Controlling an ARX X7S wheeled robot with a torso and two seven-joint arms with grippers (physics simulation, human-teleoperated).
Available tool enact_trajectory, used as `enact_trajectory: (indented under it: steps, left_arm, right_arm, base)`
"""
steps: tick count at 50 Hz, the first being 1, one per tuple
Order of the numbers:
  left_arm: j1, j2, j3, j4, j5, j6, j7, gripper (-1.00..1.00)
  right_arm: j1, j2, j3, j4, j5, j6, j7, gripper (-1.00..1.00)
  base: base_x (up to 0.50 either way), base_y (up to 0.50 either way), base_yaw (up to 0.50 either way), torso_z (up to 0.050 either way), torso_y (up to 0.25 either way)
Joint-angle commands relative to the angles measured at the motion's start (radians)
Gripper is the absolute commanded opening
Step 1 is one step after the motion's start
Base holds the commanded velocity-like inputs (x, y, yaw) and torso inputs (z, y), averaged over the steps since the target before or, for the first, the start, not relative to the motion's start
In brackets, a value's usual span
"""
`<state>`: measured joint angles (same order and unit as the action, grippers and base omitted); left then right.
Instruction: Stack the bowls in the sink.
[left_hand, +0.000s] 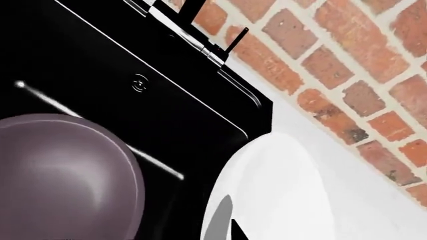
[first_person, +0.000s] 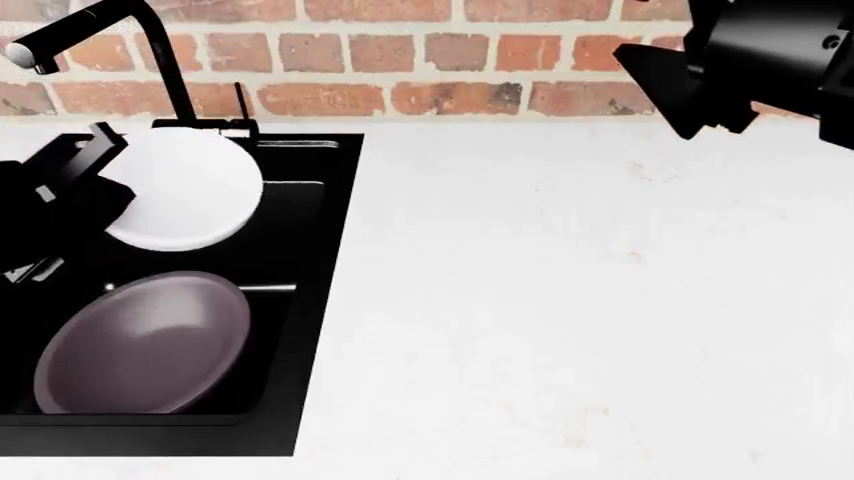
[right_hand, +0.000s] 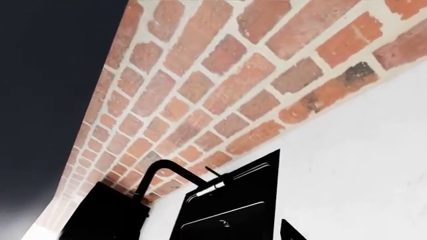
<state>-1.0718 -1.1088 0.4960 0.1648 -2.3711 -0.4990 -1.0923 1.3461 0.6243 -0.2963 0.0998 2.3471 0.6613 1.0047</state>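
Only the left and right wrist views show the overflow fitting (left_hand: 139, 82) on the sink (first_person: 310, 300) wall. Two bowls: white bowl (first_person: 187, 190) clamped by left gripper (first_person: 94, 190) at upper left, purple bowl (first_person: 144, 342) lower left; right gripper (first_person: 674, 75) state unclear

A red brick wall (first_person: 441, 60) with pale mortar backs a plain white countertop (first_person: 574, 300).

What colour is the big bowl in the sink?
Dark purple-brown bowl, matte; the head view shows it best.
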Motion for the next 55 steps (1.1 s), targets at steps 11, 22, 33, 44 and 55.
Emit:
enact_trajectory:
  steps: [11,22,33,44,55]
  left_arm:
    - [0.048,-0.047,0.002,-0.090,0.088,0.031,0.026,-1.00]
    - [0.064,-0.028,0.051,-0.163,0.164,0.006,0.039,-1.00]
    - [0.038,0.009,0.100,-0.262,0.236,-0.037,0.048,-1.00]
    - [0.046,0.046,0.141,-0.335,0.291,-0.053,0.071,-1.00]
    - [0.018,0.069,0.203,-0.392,0.314,-0.159,0.074,-1.00]
  right_arm:
    - [-0.047,-0.054,-0.016,-0.075,0.059,-0.022,0.023,1.00]
    - [-0.064,-0.053,-0.015,-0.101,0.074,-0.029,0.029,1.00]
    - [-0.083,-0.057,-0.021,-0.102,0.067,-0.029,0.017,1.00]
    - [-0.095,-0.054,-0.026,-0.097,0.060,-0.028,0.009,1.00]
    - [-0.097,-0.055,-0.031,-0.099,0.056,-0.032,0.009,1.00]
  base:
    - [0.00,0.00,0.00,0.000,0.000]
    - [0.00,0.00,0.00,0.000,0.000]
    - [0.00,0.00,0.00,0.000,0.001]
    - [0.00,0.00,0.00,0.000,0.000]
    - [0.00,0.00,0.00,0.001,0.000]
